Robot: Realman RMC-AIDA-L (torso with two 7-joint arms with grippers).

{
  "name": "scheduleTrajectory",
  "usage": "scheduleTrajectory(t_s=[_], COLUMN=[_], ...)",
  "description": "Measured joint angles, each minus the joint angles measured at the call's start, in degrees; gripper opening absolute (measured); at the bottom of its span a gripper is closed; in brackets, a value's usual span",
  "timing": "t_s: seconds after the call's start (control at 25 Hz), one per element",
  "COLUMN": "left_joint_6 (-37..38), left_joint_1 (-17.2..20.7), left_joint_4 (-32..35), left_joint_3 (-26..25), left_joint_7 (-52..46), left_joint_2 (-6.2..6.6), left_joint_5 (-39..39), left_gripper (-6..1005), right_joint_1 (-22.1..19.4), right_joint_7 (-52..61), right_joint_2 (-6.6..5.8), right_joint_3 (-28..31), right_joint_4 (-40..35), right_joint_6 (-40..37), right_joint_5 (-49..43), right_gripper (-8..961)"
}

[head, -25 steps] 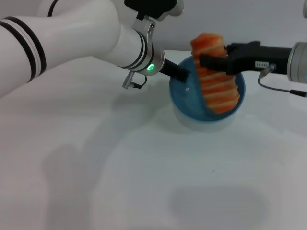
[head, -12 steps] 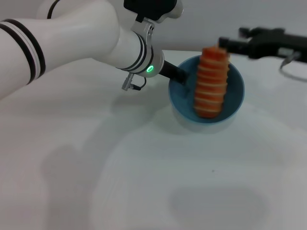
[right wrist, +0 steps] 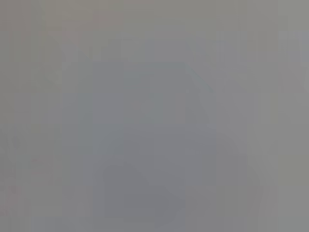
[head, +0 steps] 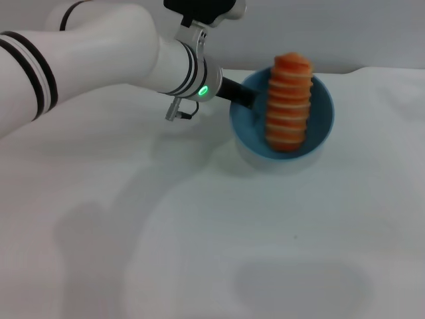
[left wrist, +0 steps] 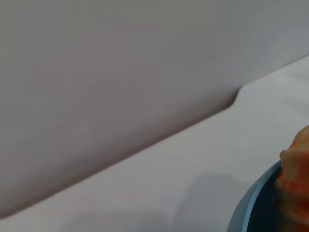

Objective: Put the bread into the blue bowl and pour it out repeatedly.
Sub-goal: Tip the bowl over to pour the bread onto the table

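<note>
Orange-brown bread [head: 289, 102] leaning in blue bowl [head: 322, 123], left pincer [head: 243, 100] clamped on rim.

Our left arm reaches across from the left, its wrist lit green, and our left gripper [head: 244, 100] is clamped on a rim. Our right arm is out of sight.

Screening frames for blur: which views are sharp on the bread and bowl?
Head view: bread slightly smeared, blue bowl crisp, soft shadows on the table. Left wrist view: everything soft, only the bowl's rim and bread edge in a corner. Right wrist view: featureless grey.
</note>
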Motion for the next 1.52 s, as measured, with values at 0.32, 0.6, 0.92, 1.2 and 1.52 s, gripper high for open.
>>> scheduleTrajectory(t_s=[0.32, 0.6, 0.92, 1.2, 1.52], left_joint_6=[-4.96, -9.64, -22.78, -33.35, -37.84], left_joint_1=[-0.74, -1.71, -1.92, -1.46, 0.01], left_joint_4=[0.17, 0.37, -0.86, -1.93, -1.97], left_joint_3=[1.14, 5.26, 13.15, 24.99, 27.57], left_joint_7=[2.34, 2.99, 3.02, 3.32, 5.41], left_joint_2=[-0.08, -0.06, -0.2, -0.3, -0.4], left_joint_5=[0.09, 0.21, 0.27, 0.31, 0.33], left_gripper=[-2, -2, -1, -1, -1], right_joint_1=[-5.58, -8.83, -9.98, -10.92, -10.61], right_joint_7=[-16.94, -41.77, -50.55, -50.59, -50.6], right_joint_2=[-0.24, -0.25, -0.03, -0.14, -0.19], right_joint_3=[7.4, 7.49, 8.32, 9.54, 9.65], right_joint_4=[12.76, 33.02, 43.1, 45.06, 45.6], right_joint_6=[-0.89, -8.18, -15.46, -18.97, -19.16], right_joint_5=[15.58, 37.38, 41.73, 41.78, 41.91], right_gripper=[749, 748, 748, 748, 748])
